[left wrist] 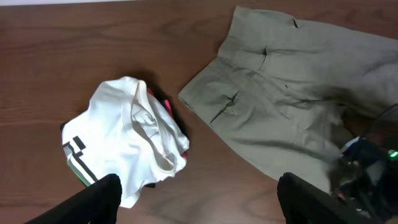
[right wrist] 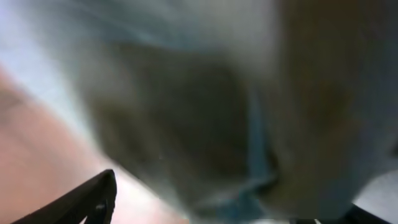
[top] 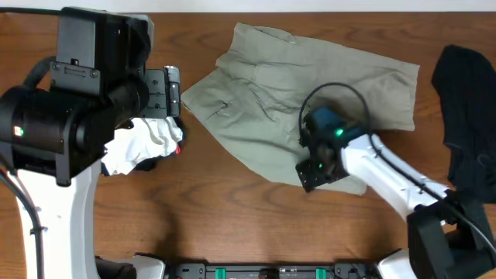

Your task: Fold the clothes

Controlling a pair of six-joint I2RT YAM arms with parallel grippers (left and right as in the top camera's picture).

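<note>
Overhead: right claw (top: 310, 172) sits on khaki garment (top: 263, 85), front edge.

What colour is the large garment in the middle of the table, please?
Pale khaki garment, clearest in left wrist view.

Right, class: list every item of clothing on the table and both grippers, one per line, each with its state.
Khaki shorts: spread out, creased, not yet folded.
White shirt: bunched in a heap, unfolded.
Black garment: crumpled, partly out of frame.
Left gripper: open, holding nothing.
Right gripper: fingers look apart, down at the shorts' near edge; its own view is blurred.
</note>
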